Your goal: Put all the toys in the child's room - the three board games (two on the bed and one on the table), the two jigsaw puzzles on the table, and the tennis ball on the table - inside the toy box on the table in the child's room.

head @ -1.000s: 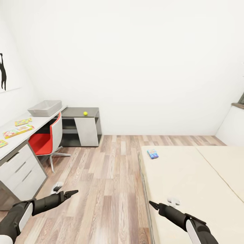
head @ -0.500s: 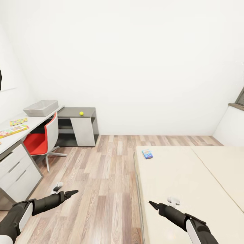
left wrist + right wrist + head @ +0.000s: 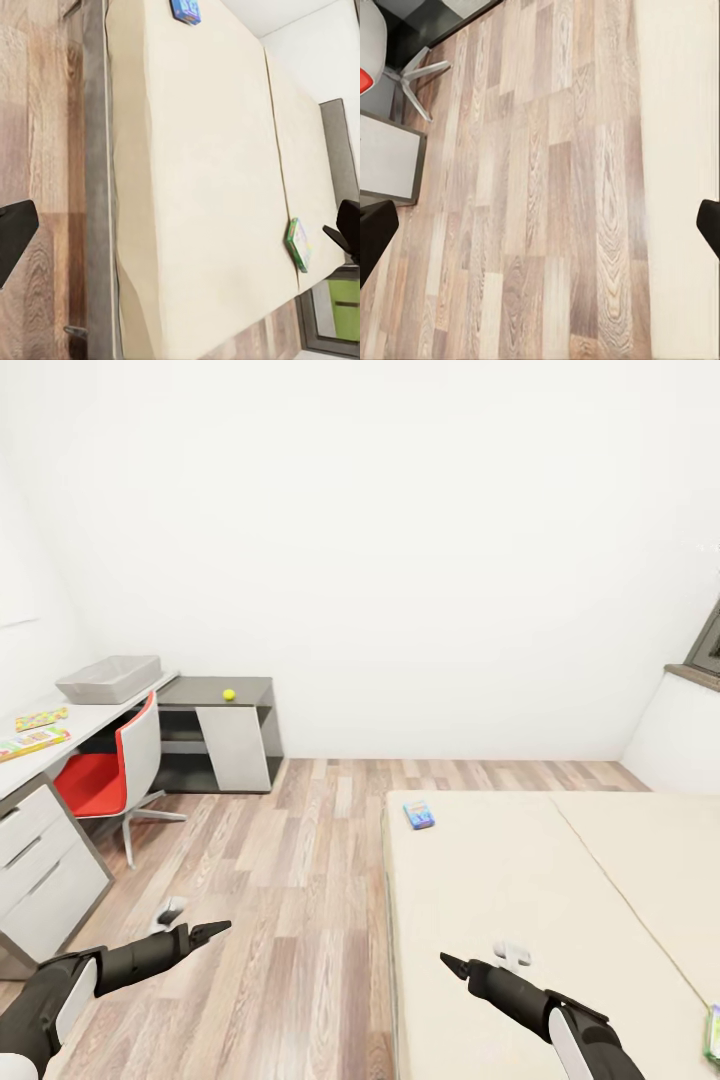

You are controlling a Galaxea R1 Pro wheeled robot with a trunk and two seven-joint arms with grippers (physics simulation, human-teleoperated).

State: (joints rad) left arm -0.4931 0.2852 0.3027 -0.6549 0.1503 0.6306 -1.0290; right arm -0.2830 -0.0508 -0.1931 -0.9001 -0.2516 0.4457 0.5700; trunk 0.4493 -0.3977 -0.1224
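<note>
- The left gripper [image 3: 212, 931] is held low over the wood-plank floor [image 3: 290, 900]; in the left wrist view its fingers sit at opposite edges, so the jaws are spread wide with nothing between them.
- The right gripper [image 3: 452, 963] is held above the near part of the bed [image 3: 500, 880], its jaws likewise wide apart and empty.
- A green-edged board game [image 3: 298, 244] is seen lying on the beige mattress by the seam between its two sections in the left wrist view.
- A small blue-teal board game [image 3: 419, 816] lies flat near the bed's foot corner.
- A red and white chair [image 3: 105, 775] stands at the table [image 3: 75, 725].
- Two jigsaw puzzles [image 3: 35, 740] [image 3: 42, 717] lie on the table, the toy box [image 3: 108, 679] beyond them.
- The tennis ball [image 3: 229, 695] rests on the dark grey cabinet [image 3: 225, 732] by the white wall.
</note>
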